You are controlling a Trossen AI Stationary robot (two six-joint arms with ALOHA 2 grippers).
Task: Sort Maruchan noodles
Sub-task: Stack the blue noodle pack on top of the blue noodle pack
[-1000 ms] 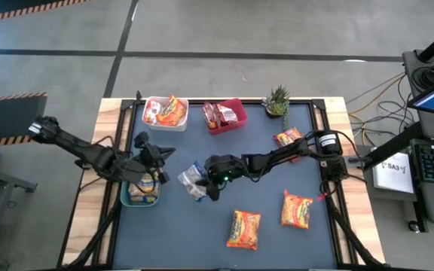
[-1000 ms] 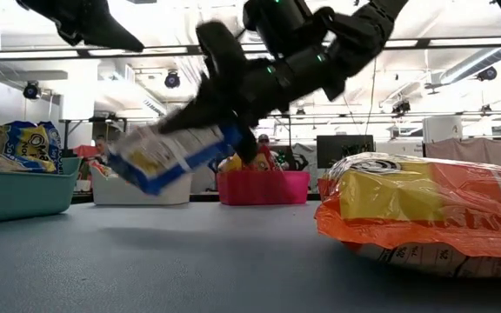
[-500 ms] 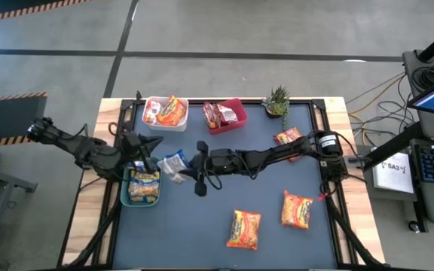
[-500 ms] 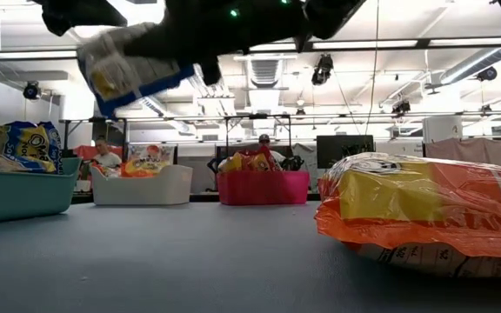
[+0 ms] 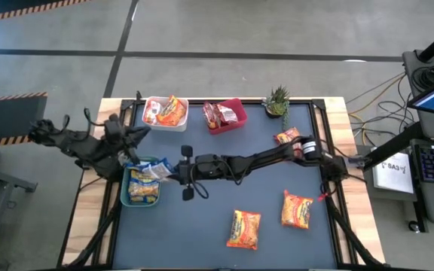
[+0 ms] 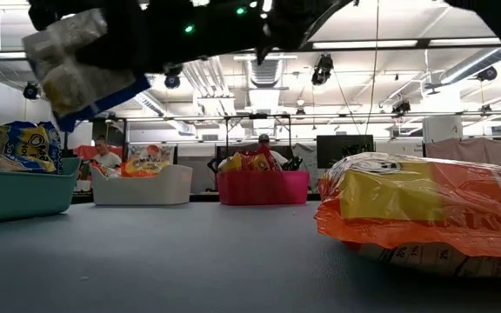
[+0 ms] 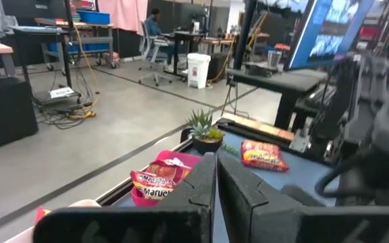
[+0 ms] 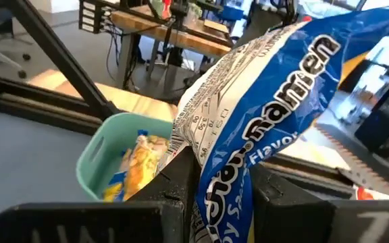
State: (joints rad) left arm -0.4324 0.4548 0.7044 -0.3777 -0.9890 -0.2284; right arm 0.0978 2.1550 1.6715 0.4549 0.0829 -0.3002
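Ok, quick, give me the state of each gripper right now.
Left gripper: shut, holding nothing, up beside the white bin.
Right gripper: shut on a blue-and-yellow ramen packet, carried next to the green bin.

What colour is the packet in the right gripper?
Blue and white packet; right wrist view shows it best.

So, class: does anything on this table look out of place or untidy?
Nothing is spilled or damaged. Three orange packets lie loose on the mat: all lie askew. The right gripper holds a blue packet over the green bin. The left gripper waits, shut.
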